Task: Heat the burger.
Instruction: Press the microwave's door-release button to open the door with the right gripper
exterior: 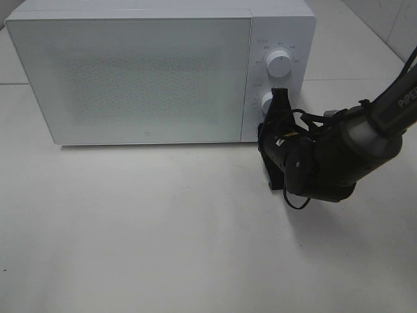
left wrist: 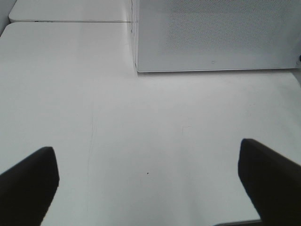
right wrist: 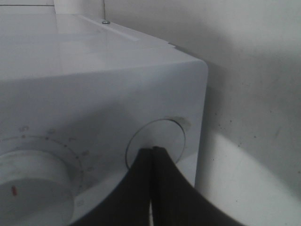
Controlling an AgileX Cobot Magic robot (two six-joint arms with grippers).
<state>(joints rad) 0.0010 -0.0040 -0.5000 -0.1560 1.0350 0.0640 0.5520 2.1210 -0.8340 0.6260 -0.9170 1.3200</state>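
Step in hand (judged): opening the microwave door. Microwave (exterior: pixel 130 72) door is closed. The burger shows in no view and is presumably inside, unconfirmed.

Right gripper (exterior: pixel 279 96): jaws pressed together, holding nothing, tips against the door-release button (exterior: pixel 266 102); dial (exterior: pixel 280 63) above untouched.

Left gripper (left wrist: pixel 148 188): jaws wide, empty, hanging over bare tabletop (left wrist: pixel 141 117) in front of the microwave.

Next move calls for a hold on the dial's rim or a sideways push to rotate it; closed tips may slip.

Right wrist view alone shows the tip-to-button contact. The exterior high view alone shows the whole door.
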